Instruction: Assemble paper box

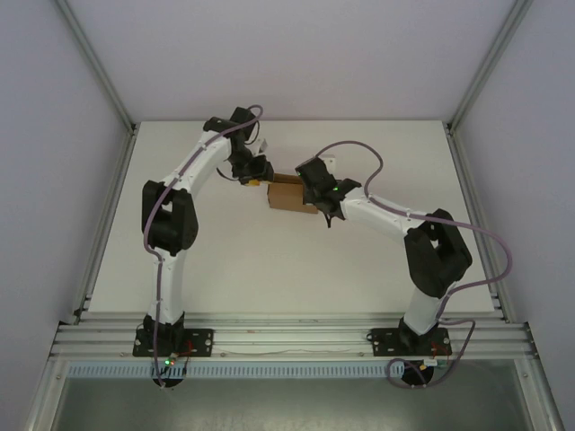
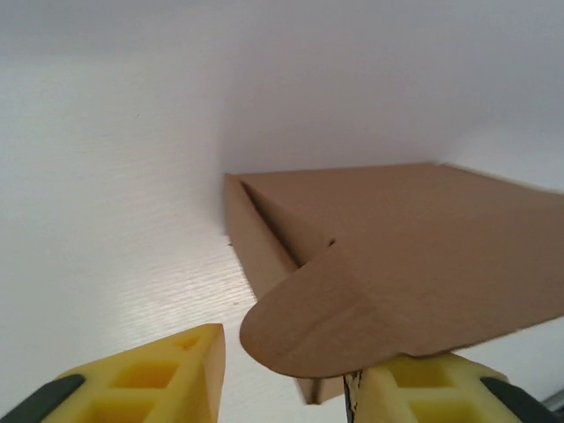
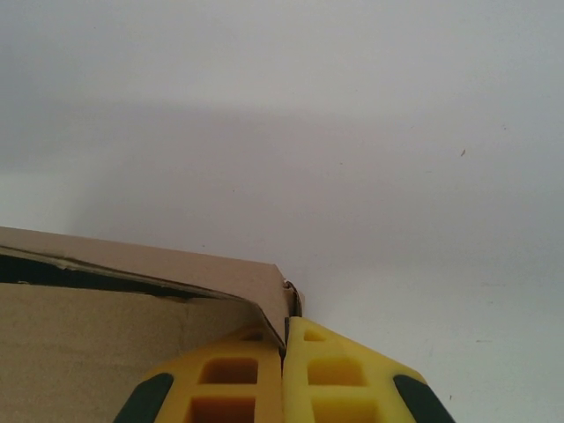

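The paper box (image 1: 287, 193) is a small brown cardboard mailer lying on the white table between the two arms. In the left wrist view the paper box (image 2: 405, 229) shows a side wall and a rounded flap (image 2: 326, 313) that sticks out over my right-hand yellow finger (image 2: 414, 392). My left gripper (image 2: 286, 370) is open, its fingers apart at the box's left end (image 1: 259, 180). My right gripper (image 3: 284, 330) is shut, pinching a thin wall of the paper box (image 3: 106, 344) at its right end (image 1: 312, 193). A dark gap runs under the lid edge there.
The white table (image 1: 269, 269) is walled by pale panels with aluminium posts (image 1: 99, 81) at the back corners. A slotted metal rail (image 1: 287, 337) runs along the near edge by the arm bases.
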### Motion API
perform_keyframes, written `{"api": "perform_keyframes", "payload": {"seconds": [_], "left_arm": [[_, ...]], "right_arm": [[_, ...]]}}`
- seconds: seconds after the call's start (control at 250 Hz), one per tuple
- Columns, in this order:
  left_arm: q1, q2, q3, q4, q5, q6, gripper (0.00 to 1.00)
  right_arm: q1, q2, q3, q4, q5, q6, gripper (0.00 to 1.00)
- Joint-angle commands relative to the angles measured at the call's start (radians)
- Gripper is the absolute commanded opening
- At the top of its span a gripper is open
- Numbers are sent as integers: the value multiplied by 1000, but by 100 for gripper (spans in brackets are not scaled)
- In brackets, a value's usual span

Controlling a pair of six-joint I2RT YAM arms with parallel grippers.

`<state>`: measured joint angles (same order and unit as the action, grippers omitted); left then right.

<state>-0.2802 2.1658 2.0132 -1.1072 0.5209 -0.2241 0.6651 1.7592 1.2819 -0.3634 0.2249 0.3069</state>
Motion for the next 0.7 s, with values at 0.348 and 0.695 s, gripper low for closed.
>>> {"api": "perform_keyframes", "payload": {"seconds": [0.348, 0.695], "left_arm": [[-28, -127, -92, 54, -142, 112, 49], [-89, -280, -425, 430, -81, -63, 53]], "right_arm": [[3, 73, -68, -120, -21, -97, 0], [1, 83, -21, -106, -81, -139, 0]]}}
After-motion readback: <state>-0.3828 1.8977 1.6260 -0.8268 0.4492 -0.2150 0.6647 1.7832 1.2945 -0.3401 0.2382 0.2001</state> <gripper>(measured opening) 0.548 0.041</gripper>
